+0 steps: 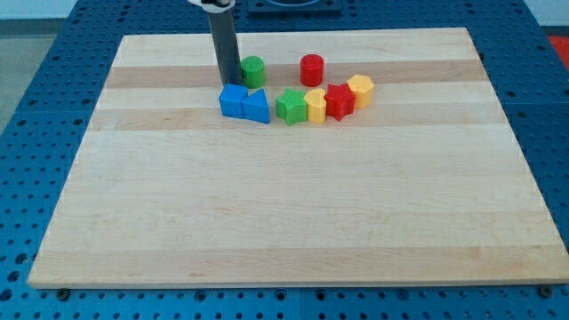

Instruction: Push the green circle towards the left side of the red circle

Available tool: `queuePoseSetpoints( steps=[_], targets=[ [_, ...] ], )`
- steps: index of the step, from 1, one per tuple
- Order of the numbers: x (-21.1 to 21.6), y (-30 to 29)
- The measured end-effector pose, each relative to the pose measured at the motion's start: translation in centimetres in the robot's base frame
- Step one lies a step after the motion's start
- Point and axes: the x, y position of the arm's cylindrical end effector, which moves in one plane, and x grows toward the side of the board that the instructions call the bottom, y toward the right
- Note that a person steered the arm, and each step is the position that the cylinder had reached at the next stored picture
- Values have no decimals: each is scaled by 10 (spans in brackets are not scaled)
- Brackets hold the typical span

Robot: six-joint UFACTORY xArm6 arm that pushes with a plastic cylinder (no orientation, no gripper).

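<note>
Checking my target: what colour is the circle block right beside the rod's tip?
Green, clearest in the camera view, just right of my tip.

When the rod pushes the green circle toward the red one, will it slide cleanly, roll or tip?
The green circle stands squat on its flat end, so it probably slides rather than tips or rolls. An off-centre push from my tip, just to its left, may swing it off line from the red circle.

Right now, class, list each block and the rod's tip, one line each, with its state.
my tip: on the board, left of the green circle
green circle: upright, beside my tip
red circle: upright, alone
blue blocks: two, touching
green star, yellow block, red star, yellow hexagon: touching in a row
</note>
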Motion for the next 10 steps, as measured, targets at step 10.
queuePoseSetpoints(
  steps=[10],
  targets=[
    [-24,-29]
  ],
)
